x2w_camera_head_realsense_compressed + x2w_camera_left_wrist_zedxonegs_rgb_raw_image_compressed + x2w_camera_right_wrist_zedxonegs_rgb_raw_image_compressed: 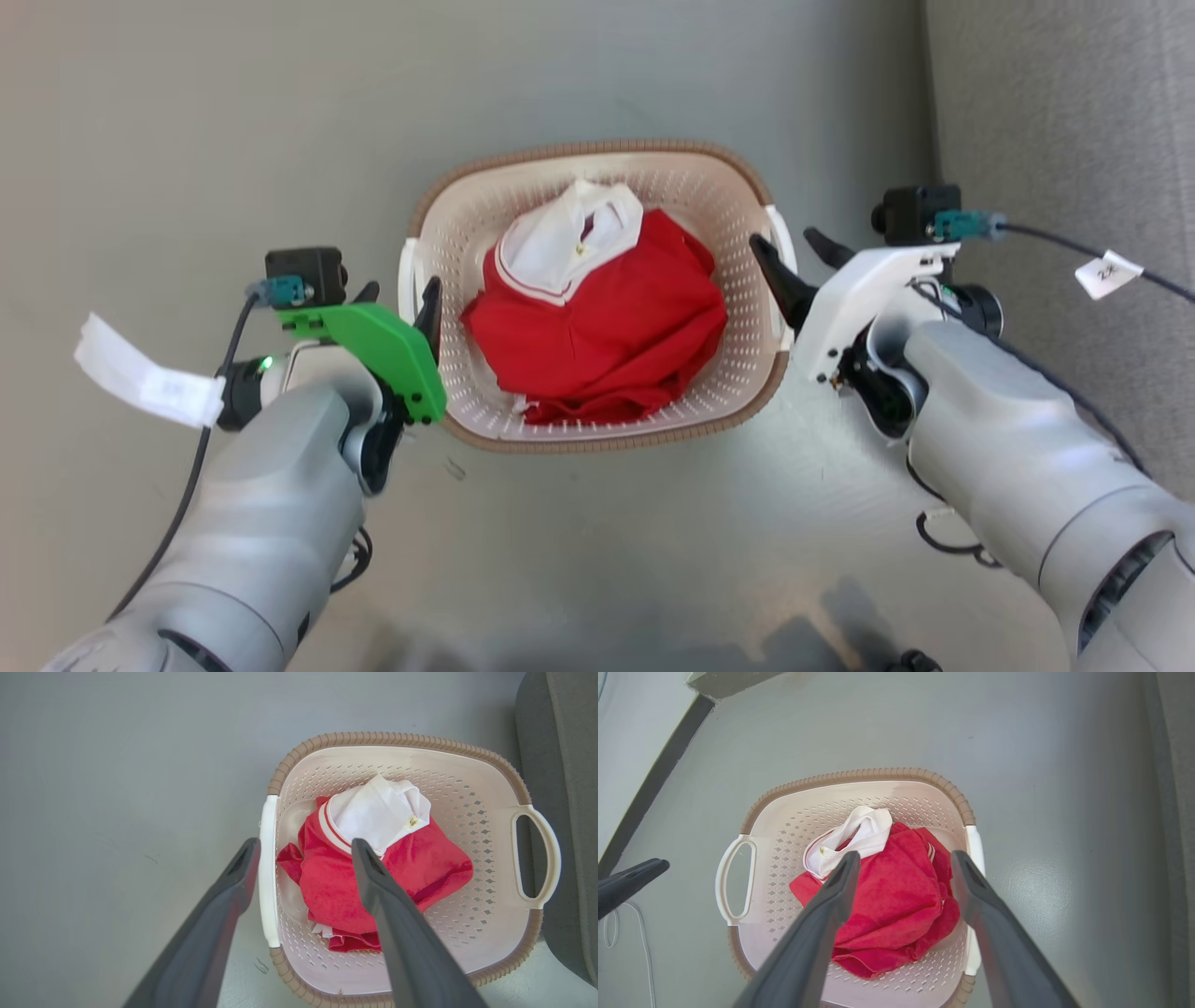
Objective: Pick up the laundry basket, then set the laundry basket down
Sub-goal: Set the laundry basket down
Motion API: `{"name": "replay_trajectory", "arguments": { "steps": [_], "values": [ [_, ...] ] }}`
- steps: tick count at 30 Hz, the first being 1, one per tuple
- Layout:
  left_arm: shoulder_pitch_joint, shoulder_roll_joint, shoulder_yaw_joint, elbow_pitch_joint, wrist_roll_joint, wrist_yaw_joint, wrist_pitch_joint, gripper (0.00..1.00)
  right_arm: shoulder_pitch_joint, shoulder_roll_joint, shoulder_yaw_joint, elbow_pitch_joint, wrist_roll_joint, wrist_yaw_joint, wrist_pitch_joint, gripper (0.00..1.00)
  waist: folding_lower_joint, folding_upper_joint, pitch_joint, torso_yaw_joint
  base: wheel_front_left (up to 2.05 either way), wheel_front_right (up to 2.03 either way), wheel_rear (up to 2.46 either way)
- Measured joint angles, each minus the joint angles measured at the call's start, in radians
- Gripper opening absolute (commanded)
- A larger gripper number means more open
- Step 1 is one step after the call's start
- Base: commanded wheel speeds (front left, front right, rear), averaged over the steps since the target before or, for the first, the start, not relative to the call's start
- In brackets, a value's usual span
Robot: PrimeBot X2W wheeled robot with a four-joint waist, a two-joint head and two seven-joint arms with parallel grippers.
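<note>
The laundry basket (597, 154) stands on the grey floor between my arms, cream with perforated walls and a brown rim (397, 739) (859, 773). A crumpled red garment with a white collar (607, 327) lies inside. My left gripper (401, 303) is open at the basket's left white handle (268, 877), one finger outside it and one over the inside (306, 845). My right gripper (795, 257) is open at the right handle (782, 233), with fingers on either side of it. In the right wrist view, that gripper (906, 858) hovers above the garment and handle (975, 844).
A grey upholstered piece of furniture (1074, 112) stands close to the basket's right side (570, 812). A dark baseboard (658, 774) runs along the wall beyond the left arm, and a thin cable (644, 952) lies on the floor there. Paper tags hang from both wrist cables (140, 373).
</note>
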Motion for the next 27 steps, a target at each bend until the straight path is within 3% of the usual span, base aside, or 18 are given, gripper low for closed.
{"name": "replay_trajectory", "arguments": {
  "steps": [20, 27],
  "values": [
    [0.086, 0.0, 0.002, 0.01, 0.04, -0.027, -0.036, 1.0, 0.099, -0.03, 0.027, -0.029, -0.025, 0.0, -0.027, 1.0, 0.0, 0.0, -0.25, -0.006, 0.0, 0.0, 0.0],
    [0.086, 0.051, 0.079, -0.083, 0.099, -0.03, -0.036, 1.0, 0.112, -0.058, -0.053, -0.081, -0.077, 0.0, -0.028, 1.0, 0.0, 0.0, -0.352, -0.005, 0.0, 0.0, 0.0]
  ]
}}
